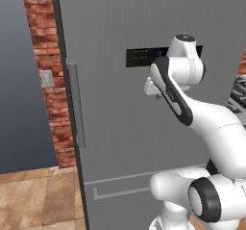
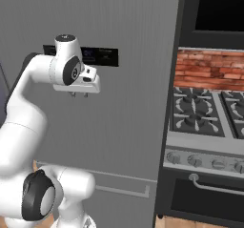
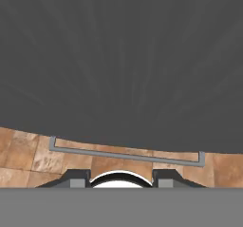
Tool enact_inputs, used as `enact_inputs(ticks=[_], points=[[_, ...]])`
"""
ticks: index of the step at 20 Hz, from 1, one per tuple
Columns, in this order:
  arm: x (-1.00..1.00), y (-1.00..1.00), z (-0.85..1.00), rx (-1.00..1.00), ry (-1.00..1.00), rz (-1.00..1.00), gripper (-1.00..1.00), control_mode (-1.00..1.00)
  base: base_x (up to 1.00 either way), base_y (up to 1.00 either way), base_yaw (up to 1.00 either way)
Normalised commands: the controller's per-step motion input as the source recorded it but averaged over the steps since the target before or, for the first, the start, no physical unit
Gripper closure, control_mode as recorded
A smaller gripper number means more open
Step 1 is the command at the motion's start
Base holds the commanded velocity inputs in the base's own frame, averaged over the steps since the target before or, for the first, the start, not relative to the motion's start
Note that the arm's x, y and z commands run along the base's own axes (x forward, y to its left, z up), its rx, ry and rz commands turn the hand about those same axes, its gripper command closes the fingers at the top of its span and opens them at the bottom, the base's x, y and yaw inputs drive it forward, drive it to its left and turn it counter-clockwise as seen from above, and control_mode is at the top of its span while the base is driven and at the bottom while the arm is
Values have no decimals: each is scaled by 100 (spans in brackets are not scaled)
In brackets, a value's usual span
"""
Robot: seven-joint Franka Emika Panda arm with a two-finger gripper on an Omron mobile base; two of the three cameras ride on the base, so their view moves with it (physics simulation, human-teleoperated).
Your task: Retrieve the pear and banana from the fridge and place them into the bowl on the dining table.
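Observation:
The tall grey fridge (image 1: 120, 128) stands in front of me with its door closed. Its vertical bar handle (image 1: 75, 104) runs along the left edge and a black display panel (image 2: 97, 55) sits high on the door. My gripper (image 2: 79, 95) hangs just in front of the door below the panel and points down. Its fingers are apart and hold nothing. In the hand view the gripper (image 3: 121, 179) looks down the fridge (image 3: 123, 64) front to the lower drawer's handle (image 3: 128, 156) and the floor. The pear, banana, bowl and dining table are out of view.
A black stove (image 2: 205, 112) with burners, knobs and an oven door stands right beside the fridge on the right. On the left there is a brick wall (image 1: 48, 94) with a light switch (image 1: 46, 78), then a blue-grey wall. The floor (image 1: 33, 195) is tan tile.

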Motion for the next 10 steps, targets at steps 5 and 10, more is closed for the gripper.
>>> enact_inputs(ticks=[5, 10], points=[[-29, -7, -3, 0, -1, -2, -100, -100, 0, 0, 0], [-59, -3, -9, 0, -5, -1, -100, -100, 0, 0, 0]])
